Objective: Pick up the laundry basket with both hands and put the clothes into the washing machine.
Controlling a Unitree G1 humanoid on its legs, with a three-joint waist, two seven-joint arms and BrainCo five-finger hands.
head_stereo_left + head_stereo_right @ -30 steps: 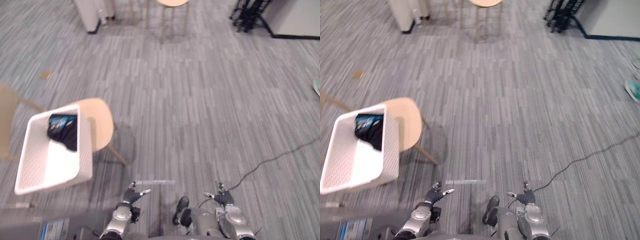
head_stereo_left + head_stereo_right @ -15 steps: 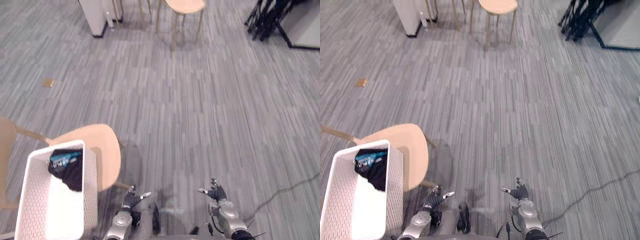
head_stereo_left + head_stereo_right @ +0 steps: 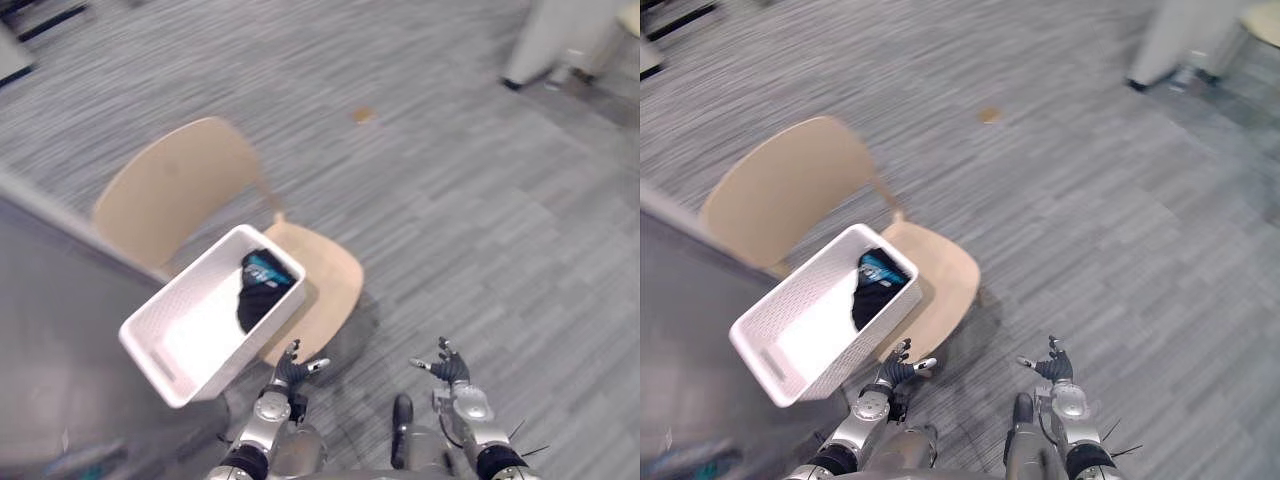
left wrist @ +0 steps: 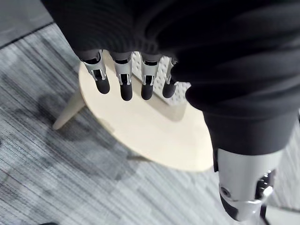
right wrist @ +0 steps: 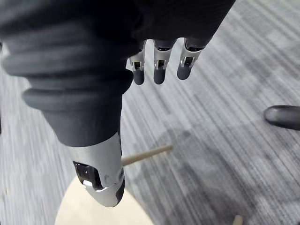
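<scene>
Just ahead of the left hand (image 3: 293, 368) stands one light wooden chair (image 3: 330, 280), and on its seat lies one white laundry basket (image 3: 185, 285), set at a slant with its far end towards the chair back. One bundle of dark clothes (image 3: 258, 292) with a teal patch is heaped inside the basket at that far end; the rest of the white basket floor is bare. Both hands are low over the grey carpet floor (image 3: 480, 220), well apart from each other. The left hand is near the seat's front edge, its fingers straight and spread, holding nothing; the left wrist view shows the seat and a bit of the basket's perforated wall past those fingers. The right hand (image 3: 450, 368) is off to the side of the chair over bare carpet, likewise open and empty. Far beyond both hands, one small brown scrap (image 3: 363, 115) lies on the floor.
</scene>
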